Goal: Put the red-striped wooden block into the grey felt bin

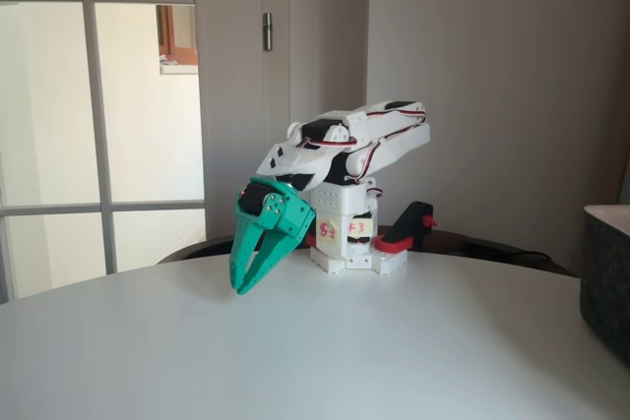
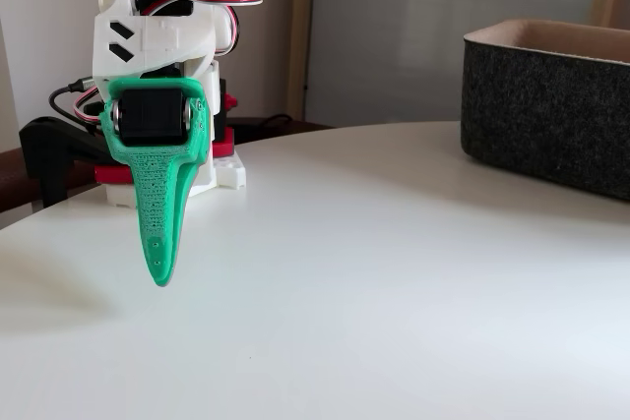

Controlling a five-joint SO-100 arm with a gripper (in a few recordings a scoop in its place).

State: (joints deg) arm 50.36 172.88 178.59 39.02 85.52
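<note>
The grey felt bin (image 2: 546, 110) stood on the round white table (image 2: 394, 282) at the right of both fixed views, its dark charcoal wall upright and its paler rim catching the light; in one fixed view only a slice of it (image 1: 607, 277) showed at the right edge. No red-striped wooden block could be made out on the table or between the fingers in either view. Well apart from the bin, toward the left, the green gripper (image 1: 248, 282) hung from the folded white arm (image 1: 354, 145), pointing down and slightly forward, its tips just above the tabletop without clearly touching it. Seen from the side, its two fingers ran close together and tapered to a near-common point, with only a thin slit between them, so the jaws looked together or very nearly so and held nothing. In the other fixed view the gripper (image 2: 160, 268) appeared edge-on as a single narrow green blade below a black servo, and the gap could not be judged there. The arm's white base (image 1: 345, 243) sat at the far edge of the table, with a red and black clamp (image 1: 406, 228) beside it. Behind stood a grey wall and a window with pale bars (image 1: 94, 105).
</note>
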